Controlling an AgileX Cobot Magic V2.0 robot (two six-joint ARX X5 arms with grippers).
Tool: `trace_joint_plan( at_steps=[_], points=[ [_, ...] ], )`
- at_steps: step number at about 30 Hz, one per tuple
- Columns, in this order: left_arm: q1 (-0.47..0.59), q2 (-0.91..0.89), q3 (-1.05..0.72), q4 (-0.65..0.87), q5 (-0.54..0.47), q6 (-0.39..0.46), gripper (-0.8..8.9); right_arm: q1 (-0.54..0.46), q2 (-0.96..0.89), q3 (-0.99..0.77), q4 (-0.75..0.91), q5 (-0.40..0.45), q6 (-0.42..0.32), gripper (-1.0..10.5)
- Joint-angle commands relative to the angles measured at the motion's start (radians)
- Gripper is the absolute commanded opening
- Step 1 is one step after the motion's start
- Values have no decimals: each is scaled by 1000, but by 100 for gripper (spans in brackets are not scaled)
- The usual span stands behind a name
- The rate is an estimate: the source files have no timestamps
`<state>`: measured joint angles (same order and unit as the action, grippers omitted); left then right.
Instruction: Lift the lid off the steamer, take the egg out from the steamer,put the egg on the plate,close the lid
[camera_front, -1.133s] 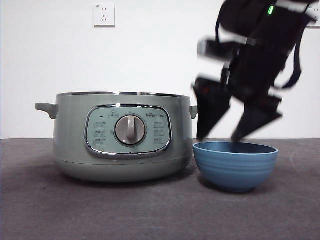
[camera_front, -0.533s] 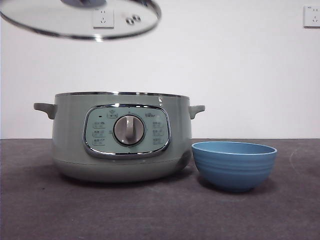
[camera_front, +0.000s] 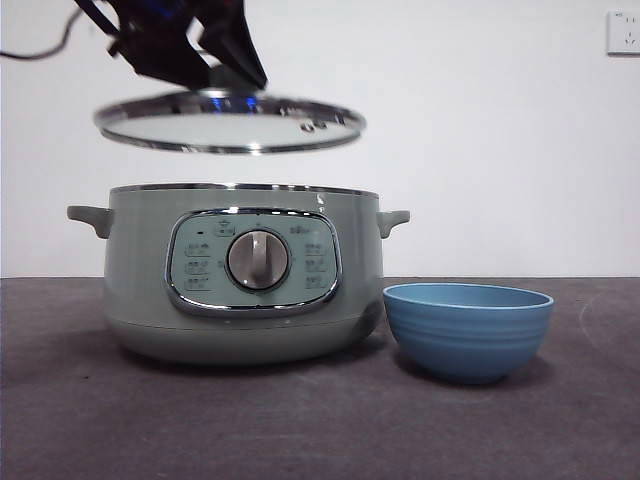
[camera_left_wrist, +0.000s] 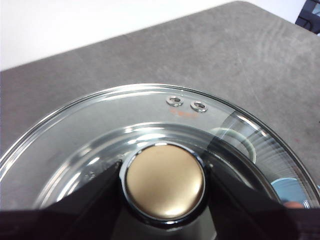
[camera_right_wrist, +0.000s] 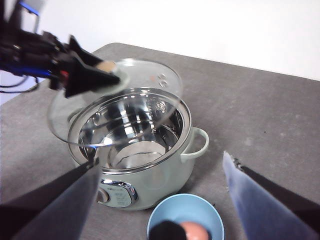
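Note:
My left gripper (camera_front: 226, 82) is shut on the knob of the glass lid (camera_front: 230, 128) and holds it level a short way above the open pale-green steamer (camera_front: 245, 270). In the left wrist view the jaws clamp the round knob (camera_left_wrist: 164, 181) and the lid's glass (camera_left_wrist: 150, 112) spreads around it. The right wrist view shows the lid (camera_right_wrist: 150, 75) over the empty steel pot (camera_right_wrist: 135, 135) and the left gripper (camera_right_wrist: 102, 72) on the knob. The blue plate (camera_front: 468, 330) stands right of the steamer. The egg (camera_right_wrist: 194, 231) lies in the plate (camera_right_wrist: 170, 212). My right gripper (camera_right_wrist: 161, 160) is open, high above.
The steamer's side handle (camera_front: 393, 220) reaches toward the plate, with a small gap between pot and plate. A white wall with a socket (camera_front: 622, 32) stands behind the grey table (camera_front: 320, 430).
The lid has come down from the top edge toward the steamer, with the left gripper now in view. The right gripper, over the plate one second ago, has left the front view.

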<state>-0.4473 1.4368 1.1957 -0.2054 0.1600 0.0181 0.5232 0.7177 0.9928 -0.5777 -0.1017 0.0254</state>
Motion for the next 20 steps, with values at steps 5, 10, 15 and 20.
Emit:
trace_joint_plan(
  at_steps=[5,10,15,20],
  points=[
    [-11,58,4,78,-2,11,-8,2,-1,-6,-7,2,11,418],
    [-11,84,4,76,-2,11,-8,2,-1,-6,-9,2,11,418],
    [-19,108,4,58,-1,10,-8,1,-1,-6,-9,3,11,418],
    [-34,121,4,32,-18,10,-8,2,0,-6,-8,3,10,418]
  ],
)
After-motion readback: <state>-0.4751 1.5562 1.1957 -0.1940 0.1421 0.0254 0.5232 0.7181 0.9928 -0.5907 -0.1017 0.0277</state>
